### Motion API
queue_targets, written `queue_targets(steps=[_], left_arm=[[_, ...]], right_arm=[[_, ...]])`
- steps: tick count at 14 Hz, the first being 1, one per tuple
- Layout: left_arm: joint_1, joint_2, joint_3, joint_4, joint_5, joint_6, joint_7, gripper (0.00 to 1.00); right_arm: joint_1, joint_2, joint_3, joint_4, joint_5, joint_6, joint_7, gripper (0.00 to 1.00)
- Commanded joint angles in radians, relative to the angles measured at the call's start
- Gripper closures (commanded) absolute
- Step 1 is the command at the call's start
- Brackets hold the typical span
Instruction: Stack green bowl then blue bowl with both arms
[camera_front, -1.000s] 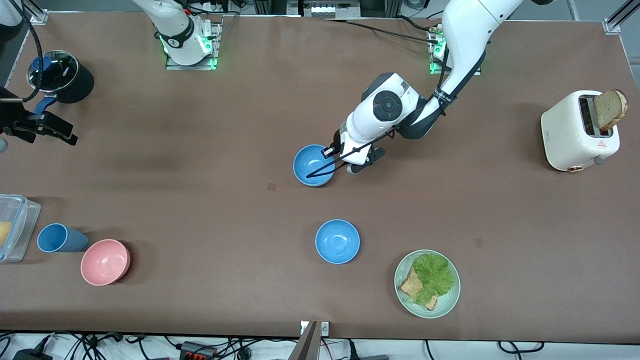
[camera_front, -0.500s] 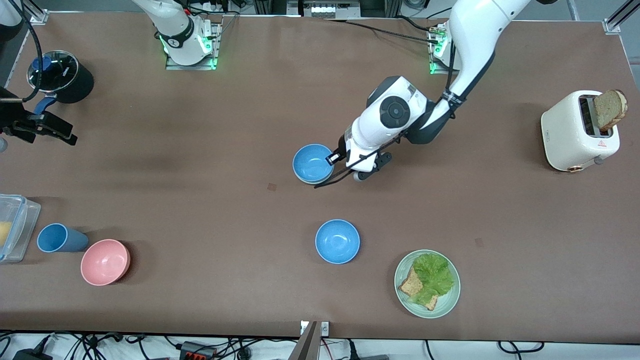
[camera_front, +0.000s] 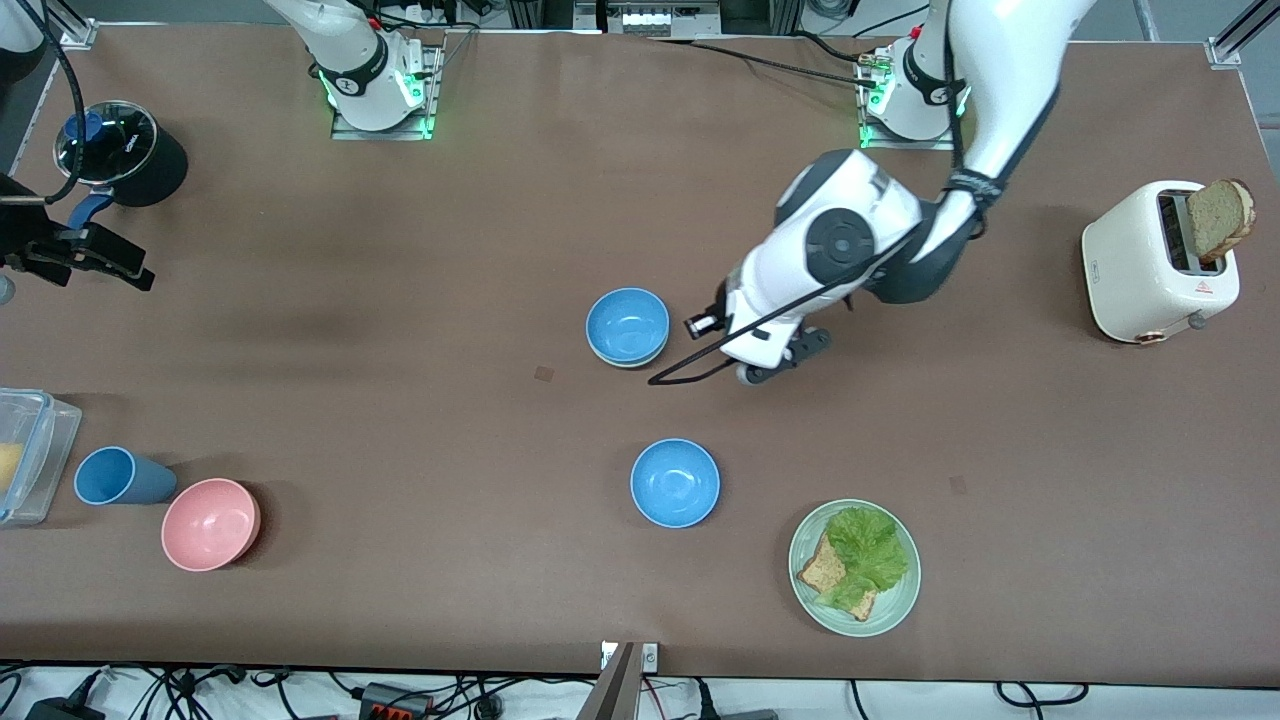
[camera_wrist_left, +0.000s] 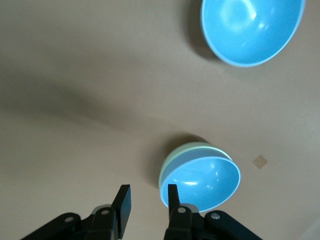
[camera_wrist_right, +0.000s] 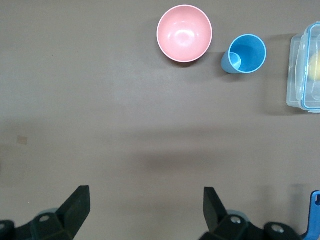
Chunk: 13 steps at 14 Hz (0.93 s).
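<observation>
the left gripper (camera_wrist_left: 146, 202) has let go of the blue bowl (camera_front: 627, 325) and pulled away toward the left arm's end of the table; a second ago it was right at the bowl's rim, now it hangs over bare table at about three o'clock from the stack. its fingers (camera_wrist_left: 122, 202) stand a little apart with nothing between them. to my eye that means the stack is made and the arm is simply clearing off.

the blue bowl sits nested in the green bowl (camera_wrist_left: 186, 151) near the middle of the table. from the front only a thin pale edge of green shows under the blue at about six o'clock. in the left wrist view the green rim peeks out as a mint crescent along one side of the blue one. both look upright and settled, smooth and glossy, the same size.

a second blue bowl (camera_front: 675, 482) sits alone, nearer the front camera, at roughly five o'clock from the stack and well apart from it.

the right gripper (camera_wrist_right: 145, 202) waits over the right arm's end of the table, fingers spread wide and empty, with a pink bowl (camera_wrist_right: 184, 33) and a cup (camera_wrist_right: 246, 54) in its view.
</observation>
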Motion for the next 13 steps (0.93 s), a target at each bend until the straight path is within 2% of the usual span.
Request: queue_targets(steps=[1,4,7,11,13], left_arm=[[0.076,-0.063,-0.007,0.001,0.018,-0.079,0.162,0.62],[0.109,-0.077,0.004,0.059,0.018,-0.215,0.306,0.62],[0.188,-0.085,-0.006,0.085,0.050,-0.278,0.484,0.57],[0.262,-0.112,0.000,0.085,0.061,-0.388,0.619,0.41],[0.314,-0.131,-0.007,0.087,0.103,-0.428,0.682,0.26]], right_arm=[[-0.003,-0.023,0.003,-0.020,-0.011,0.004,0.005,0.00],[-0.003,-0.024,0.003,-0.010,-0.013,-0.009,0.005,0.00],[-0.001,-0.027,0.004,-0.003,-0.013,-0.025,0.005,0.00],[0.002,-0.027,0.006,-0.003,-0.016,-0.013,0.003,0.00],[0.002,-0.027,0.006,-0.004,-0.016,-0.013,0.005,0.00]])
